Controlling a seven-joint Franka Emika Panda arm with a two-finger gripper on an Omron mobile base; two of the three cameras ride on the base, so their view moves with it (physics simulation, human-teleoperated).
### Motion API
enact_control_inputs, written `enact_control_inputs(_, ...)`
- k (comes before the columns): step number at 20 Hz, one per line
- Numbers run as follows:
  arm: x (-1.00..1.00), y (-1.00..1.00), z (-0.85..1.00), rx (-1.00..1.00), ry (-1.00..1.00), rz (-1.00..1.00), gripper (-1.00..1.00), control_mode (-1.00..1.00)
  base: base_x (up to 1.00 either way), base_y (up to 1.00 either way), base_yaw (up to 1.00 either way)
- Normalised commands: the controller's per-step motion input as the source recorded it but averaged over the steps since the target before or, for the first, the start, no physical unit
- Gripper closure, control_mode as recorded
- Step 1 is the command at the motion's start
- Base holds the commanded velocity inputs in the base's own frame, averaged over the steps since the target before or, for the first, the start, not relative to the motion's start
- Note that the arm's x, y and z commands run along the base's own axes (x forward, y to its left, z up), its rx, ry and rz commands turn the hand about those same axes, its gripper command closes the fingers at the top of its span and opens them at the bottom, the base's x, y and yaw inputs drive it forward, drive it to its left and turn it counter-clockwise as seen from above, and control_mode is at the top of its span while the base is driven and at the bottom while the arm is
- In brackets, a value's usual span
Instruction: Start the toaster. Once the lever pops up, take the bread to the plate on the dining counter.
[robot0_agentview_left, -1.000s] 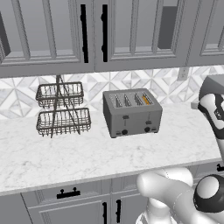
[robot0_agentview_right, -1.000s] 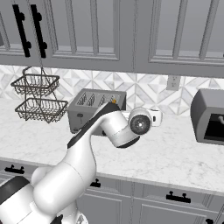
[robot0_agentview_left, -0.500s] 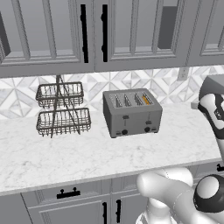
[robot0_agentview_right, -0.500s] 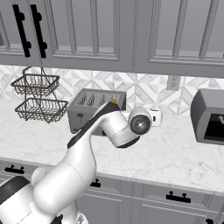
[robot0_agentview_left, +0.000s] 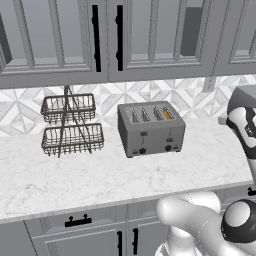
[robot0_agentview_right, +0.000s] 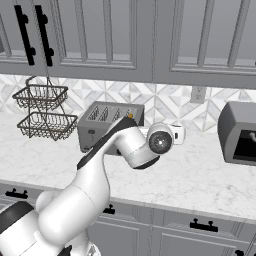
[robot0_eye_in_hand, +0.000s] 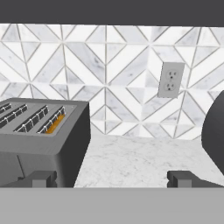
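Note:
The grey toaster (robot0_agentview_left: 150, 129) stands on the marble kitchen counter (robot0_agentview_left: 100, 180), its two black levers and two knobs facing the room. The bread (robot0_agentview_left: 167, 114) sits down in the rightmost slot, showing as an orange strip (robot0_eye_in_hand: 56, 124). In the hand view, the toaster (robot0_eye_in_hand: 39, 140) is at the left. My gripper (robot0_eye_in_hand: 112, 179) hovers to the toaster's right, level with its top, and faces the backsplash. It is open with nothing between its fingertips (robot0_eye_in_hand: 43, 178). My arm crosses in front of the toaster (robot0_agentview_right: 107, 122). The plate and the dining counter are out of view.
A two-tier wire basket (robot0_agentview_left: 70, 125) stands left of the toaster. A dark boxy appliance (robot0_agentview_right: 240, 132) sits on the counter to the right. A wall outlet (robot0_eye_in_hand: 169, 79) is on the tiled backsplash. Grey cabinets hang above.

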Motion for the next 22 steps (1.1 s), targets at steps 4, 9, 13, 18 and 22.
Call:
enact_control_inputs(4,0.0,0.0,0.0,0.0,0.0,0.0,-1.0,-1.0,0.0,0.0,0.0)
enact_control_inputs(9,0.0,0.0,0.0,0.0,0.0,0.0,-1.0,-1.0,0.0,0.0,0.0)
enact_control_inputs(13,0.0,0.0,0.0,0.0,0.0,0.0,-1.0,-1.0,0.0,0.0,0.0)
enact_control_inputs(18,0.0,0.0,0.0,0.0,0.0,0.0,-1.0,-1.0,0.0,0.0,0.0)
enact_control_inputs(22,0.0,0.0,0.0,0.0,0.0,0.0,-1.0,-1.0,0.0,0.0,0.0)
